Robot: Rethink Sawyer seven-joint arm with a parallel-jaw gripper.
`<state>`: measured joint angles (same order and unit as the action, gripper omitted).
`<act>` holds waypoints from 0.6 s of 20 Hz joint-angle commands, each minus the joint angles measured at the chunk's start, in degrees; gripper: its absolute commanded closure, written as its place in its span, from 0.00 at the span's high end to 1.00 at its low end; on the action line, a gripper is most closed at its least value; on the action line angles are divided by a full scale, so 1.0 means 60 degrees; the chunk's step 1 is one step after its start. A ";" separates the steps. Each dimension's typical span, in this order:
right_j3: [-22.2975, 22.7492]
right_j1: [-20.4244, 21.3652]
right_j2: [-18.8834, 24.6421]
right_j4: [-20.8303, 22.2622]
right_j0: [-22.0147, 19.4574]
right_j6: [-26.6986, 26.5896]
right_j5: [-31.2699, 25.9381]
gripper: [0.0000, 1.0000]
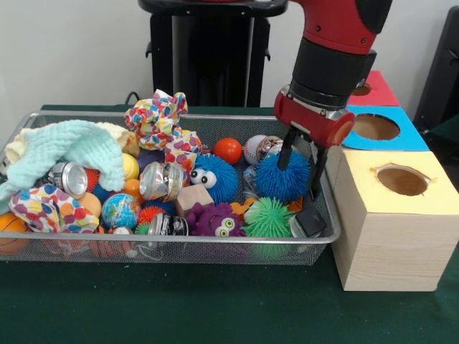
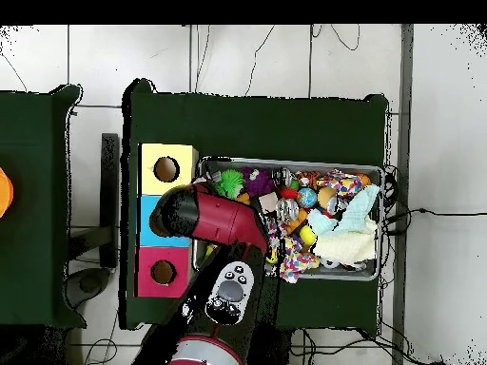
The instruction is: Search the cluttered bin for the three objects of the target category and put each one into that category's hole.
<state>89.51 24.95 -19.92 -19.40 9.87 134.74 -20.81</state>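
Observation:
The silver wire-mesh bin lies across the table, full of toys; in the overhead view it is to the right of the boxes. My gripper reaches down into the bin's right end. Its two black fingers are open around a blue spiky ball, which sits just above a green spiky ball. In the overhead view the red arm hides the gripper. Three pale wooden boxes, each with a hole, stand right of the bin: yellow top, blue top, red top.
The bin also holds a blue furry ball with eyes, a purple fuzzy toy, an orange ball, a globe ball, a wooden block, a mint cloth and patterned fabric.

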 commanded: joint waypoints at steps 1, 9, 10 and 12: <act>-0.0090 -0.0722 0.0742 -0.0518 -0.0183 0.2054 0.1154 1.00; 0.0507 -0.0586 0.0992 -0.0466 -0.0376 0.1729 0.1439 1.00; 0.0593 -0.0503 0.0999 -0.0450 -0.0392 0.1687 0.1347 1.00; 0.0723 -0.0377 0.0954 -0.0468 -0.0324 0.1712 0.1228 1.00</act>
<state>90.02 23.27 -19.92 -20.02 9.66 134.74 -14.63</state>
